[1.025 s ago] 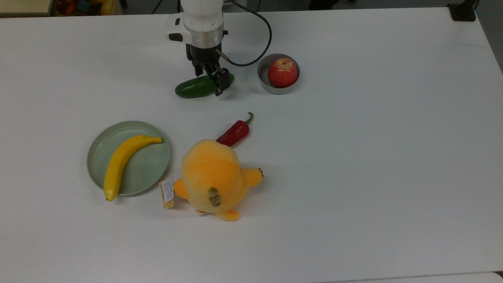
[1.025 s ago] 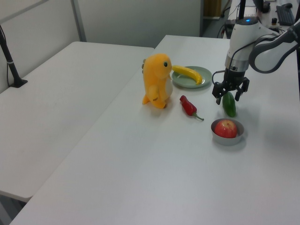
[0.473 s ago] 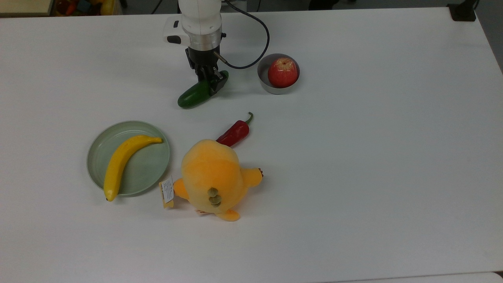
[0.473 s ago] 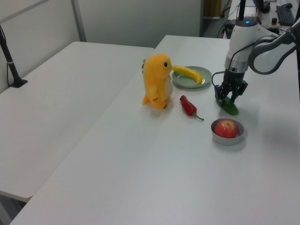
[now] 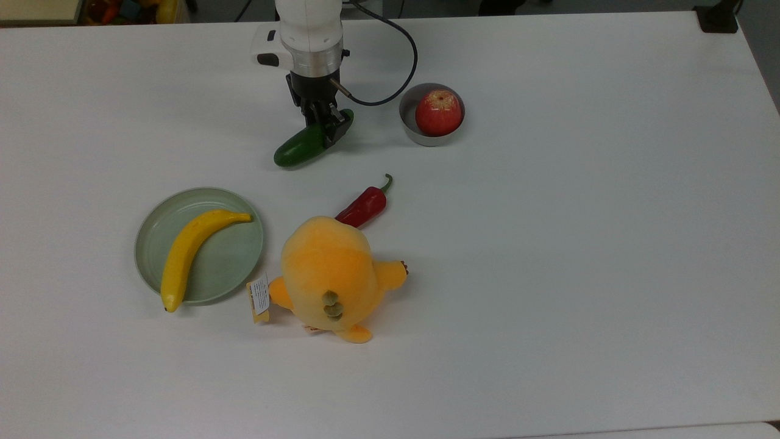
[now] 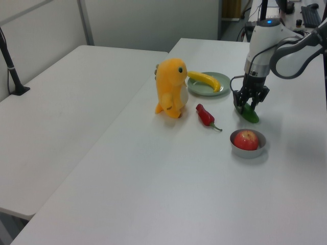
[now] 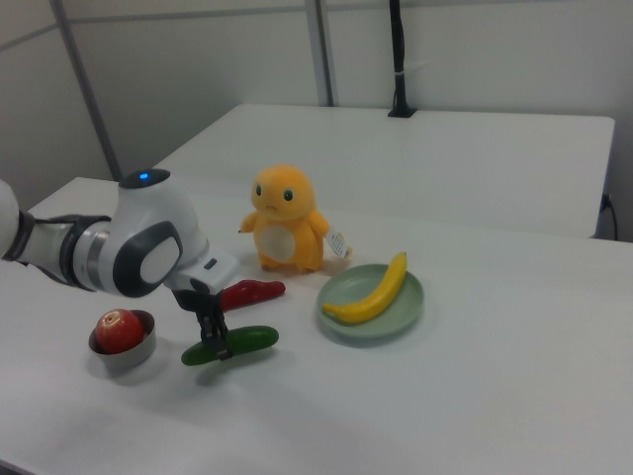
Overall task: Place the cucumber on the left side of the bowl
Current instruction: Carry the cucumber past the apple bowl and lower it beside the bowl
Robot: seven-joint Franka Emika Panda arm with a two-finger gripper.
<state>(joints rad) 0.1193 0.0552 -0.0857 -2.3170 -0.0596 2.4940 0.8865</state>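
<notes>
- We see the black two-finger gripper (image 5: pixel 326 125) of the white arm closed around the dark green, smooth, elongated cucumber (image 5: pixel 303 147), holding it near one end.
- In the top view the cucumber lies slanted on the white table (image 5: pixel 548 244), its free end pointing toward the top view's lower left.
- In the left view the gripper (image 6: pixel 249 105) stands over the cucumber (image 6: pixel 251 115); in the right view the gripper (image 7: pixel 216 341) pinches the cucumber (image 7: pixel 242 342) partway along its length.
- The small round grey metal bowl (image 5: pixel 409 125) sits near the cucumber, on the top view's right of it, apart from it, and holds a red apple (image 5: pixel 438 111).
- We note a red chili pepper (image 5: pixel 364 205) just beside an orange plush toy (image 5: pixel 332 274).
- A yellow banana (image 5: pixel 190 247) lies on a pale green shallow plate (image 5: pixel 231 256), well apart from the bowl.
</notes>
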